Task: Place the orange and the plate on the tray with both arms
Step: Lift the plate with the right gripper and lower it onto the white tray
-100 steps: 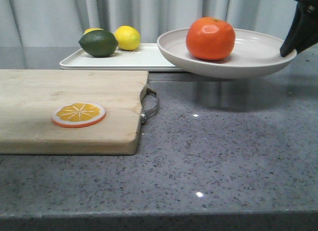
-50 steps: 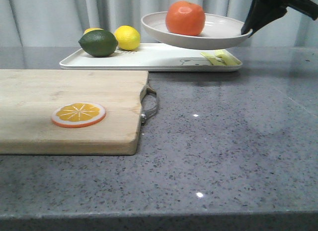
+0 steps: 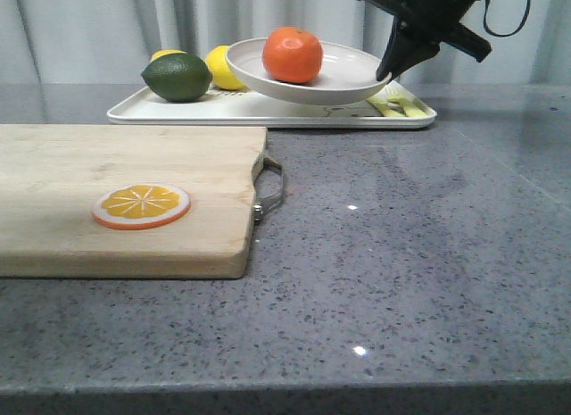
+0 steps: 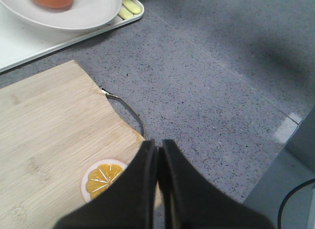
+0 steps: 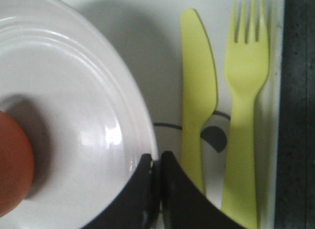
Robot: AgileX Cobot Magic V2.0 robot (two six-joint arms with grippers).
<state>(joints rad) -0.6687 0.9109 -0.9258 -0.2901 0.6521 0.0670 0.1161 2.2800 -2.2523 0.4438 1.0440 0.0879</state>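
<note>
The right gripper (image 3: 389, 69) jaws pinch the plate (image 3: 343, 74) rim at 3 o'clock, holding it above the tray (image 3: 268, 110); the loose orange (image 3: 292, 54) may roll off if tilted; the left gripper (image 4: 158, 152) jaws sit closed, empty.

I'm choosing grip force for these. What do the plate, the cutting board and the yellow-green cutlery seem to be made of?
Plate: off-white, glossy with highlights, likely ceramic or melamine. Cutting board: pale wood or bamboo, matte, visible grain, metal handle. Knife and fork: uniform yellow-green, smooth, probably plastic.
</note>
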